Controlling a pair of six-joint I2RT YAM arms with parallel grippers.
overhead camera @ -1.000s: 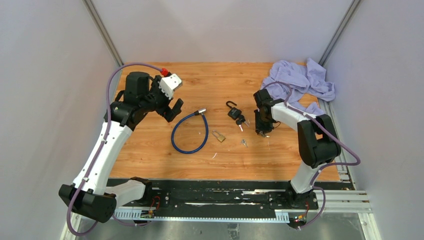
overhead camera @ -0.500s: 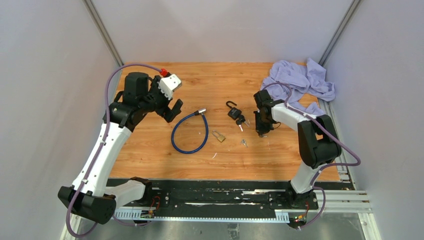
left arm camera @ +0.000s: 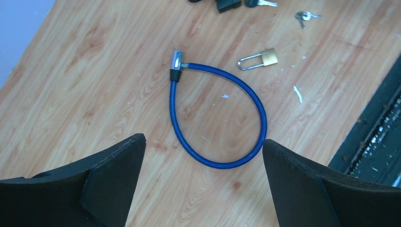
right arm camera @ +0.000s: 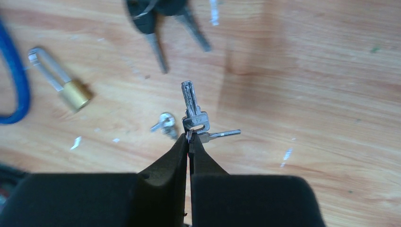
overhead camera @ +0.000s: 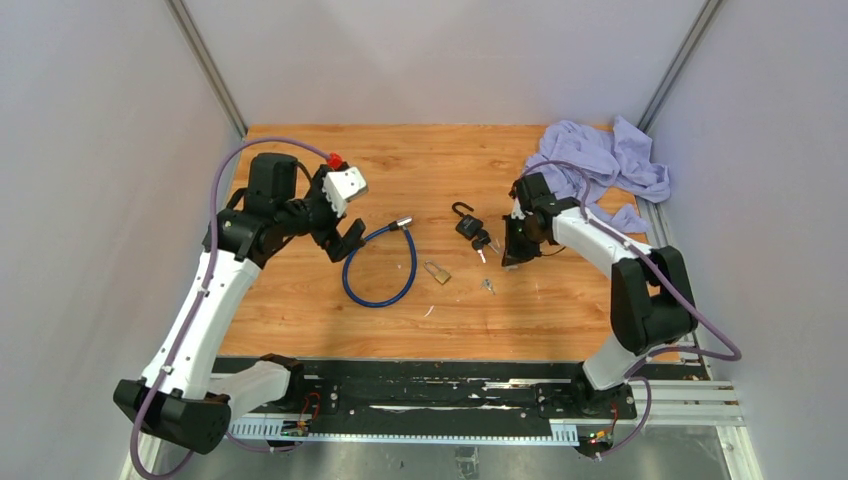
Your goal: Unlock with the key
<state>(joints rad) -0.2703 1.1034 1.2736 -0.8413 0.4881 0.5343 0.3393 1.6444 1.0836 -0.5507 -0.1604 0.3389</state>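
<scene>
**A:** Key, where?

**B:** The key (right arm camera: 193,108) is pinched by its ring in the right gripper (right arm camera: 189,144), whose fingers are clamped tight. The blade points to 12 o'clock in the wrist view, and a second key on the same ring sticks out at 3. It looks clear of the table (overhead camera: 560,300), but that's hard to be sure of.

**A:** Step?

**B:** I'd call the pickup done and the carry to a lock next. No key is in any lock yet.

**A:** Which lock?

**B:** Can't say for sure. The blue cable lock (left arm camera: 264,124) lies at 9 o'clock from the held key, with the brass padlock (left arm camera: 269,56) between them. The black padlock (overhead camera: 468,225) is at 10 to 11, with its own keys beside it. The left gripper (left arm camera: 202,142) hangs spread wide above the cable loop, so my guess is the cable.

**A:** Next move needs?

**B:** Probably the left pinning the cable's metal head so the keyhole faces right. The right then has to line the blade up with it. The grip is on the ring, so the key may swing.

**A:** Arm poses?

**B:** The right arm has its elbow out toward 3 o'clock, forearm running in toward centre, wrist tipped down. The left arm stretches up the 9 o'clock side, wrist bent inward, jaws aimed slantwise toward the cable.

**A:** Other stuff?

**B:** Small keys (overhead camera: 487,286) lie at 7 o'clock from the right gripper. There's a cloth (overhead camera: 595,160) at the table's 1 o'clock corner.
</scene>
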